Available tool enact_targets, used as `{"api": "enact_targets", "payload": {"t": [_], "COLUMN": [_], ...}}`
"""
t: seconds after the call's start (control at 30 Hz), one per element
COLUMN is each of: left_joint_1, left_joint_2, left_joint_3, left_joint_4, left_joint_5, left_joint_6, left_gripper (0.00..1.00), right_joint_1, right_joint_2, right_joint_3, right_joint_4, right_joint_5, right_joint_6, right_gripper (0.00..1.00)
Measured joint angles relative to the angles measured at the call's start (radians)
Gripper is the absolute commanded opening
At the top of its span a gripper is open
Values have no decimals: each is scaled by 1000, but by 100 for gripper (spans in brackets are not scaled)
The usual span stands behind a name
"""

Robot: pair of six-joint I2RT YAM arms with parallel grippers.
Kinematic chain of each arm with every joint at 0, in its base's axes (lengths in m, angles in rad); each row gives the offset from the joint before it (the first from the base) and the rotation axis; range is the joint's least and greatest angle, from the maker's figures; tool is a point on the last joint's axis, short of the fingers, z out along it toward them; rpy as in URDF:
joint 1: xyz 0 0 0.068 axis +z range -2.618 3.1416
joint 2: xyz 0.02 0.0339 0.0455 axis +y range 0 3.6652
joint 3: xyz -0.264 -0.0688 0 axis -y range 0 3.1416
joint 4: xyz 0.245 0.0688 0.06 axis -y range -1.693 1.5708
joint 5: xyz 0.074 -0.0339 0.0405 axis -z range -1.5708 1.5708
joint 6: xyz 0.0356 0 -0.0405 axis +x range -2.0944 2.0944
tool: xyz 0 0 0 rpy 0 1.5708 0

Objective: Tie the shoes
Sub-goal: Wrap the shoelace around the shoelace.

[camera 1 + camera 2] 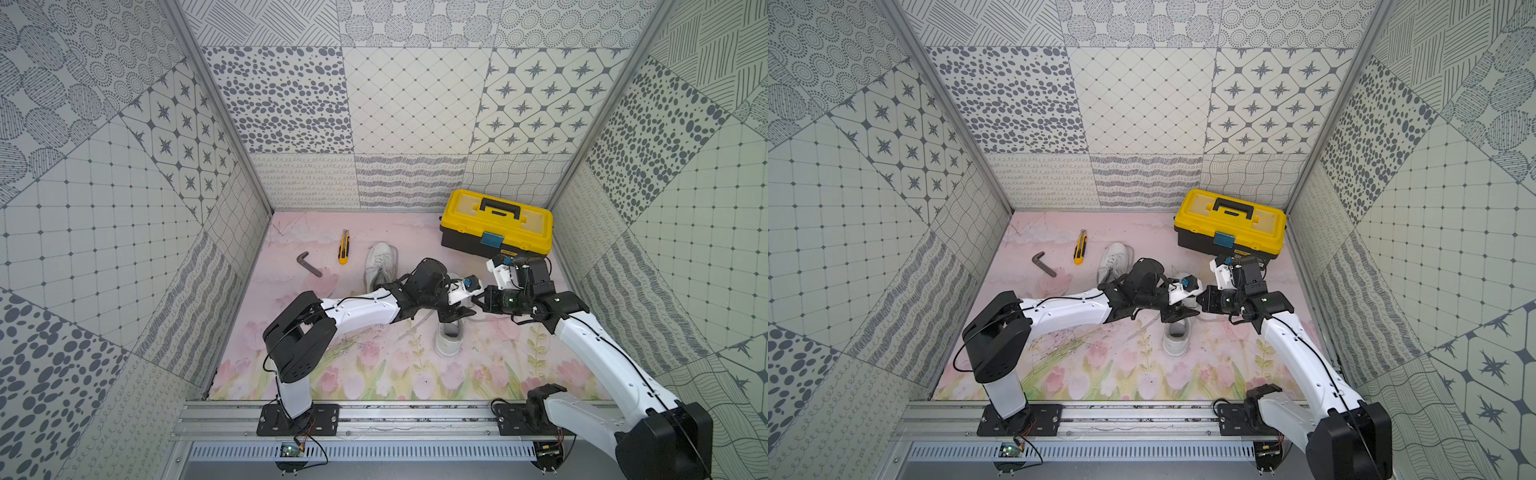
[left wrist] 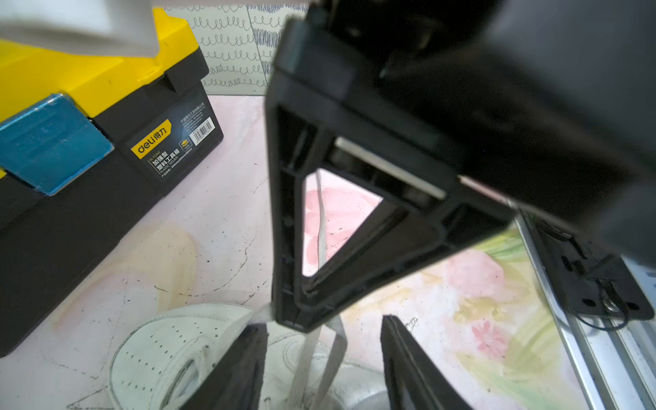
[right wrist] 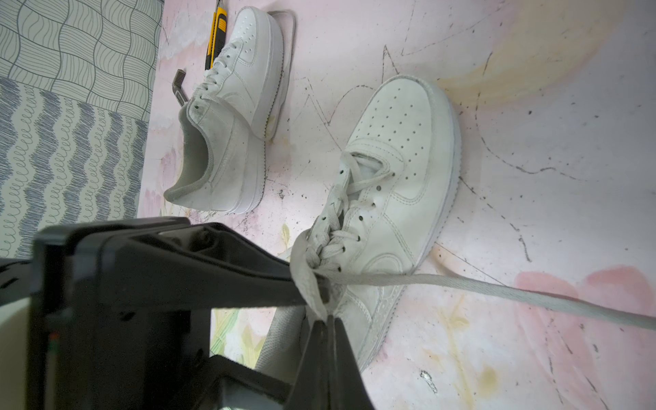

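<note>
Right claw (image 3: pixel 324 316) is clamped on the lace (image 3: pixel 497 288) of the near sneaker (image 3: pixel 397 149); left claw (image 2: pixel 323 362) sits apart around two strands. Lace looks floppy and light, so I'd pinch close to the eyelets.

Scuffed matt shoes (image 3: pixel 397 159), apparently leather; woven laces (image 3: pixel 497 289).

Two shoes (image 1: pixel 380 262) (image 1: pixel 449 340) — one each: toolbox (image 1: pixel 496 220), cutter (image 1: pixel 343 247), hex key (image 1: pixel 309 264).
</note>
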Motion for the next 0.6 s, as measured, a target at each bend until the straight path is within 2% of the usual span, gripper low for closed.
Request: {"api": "enact_targets", "payload": {"t": [0.27, 0.4, 0.6], "left_joint_1": [0, 0, 0], "left_joint_2": [-90, -72, -11], "left_joint_3": [-81, -62, -8], "left_joint_4": [-2, -4, 2], "left_joint_5": [-34, -56, -70], "left_joint_6": [65, 100, 140], "left_gripper": [73, 79, 81], "right_joint_1": [0, 0, 0], "right_joint_2": [6, 6, 6], "right_joint_3": [13, 19, 19], "right_joint_4": [-6, -6, -6], "right_joint_5": [0, -8, -14], "right_joint_6": [-1, 0, 0], "right_gripper": [0, 0, 0]}}
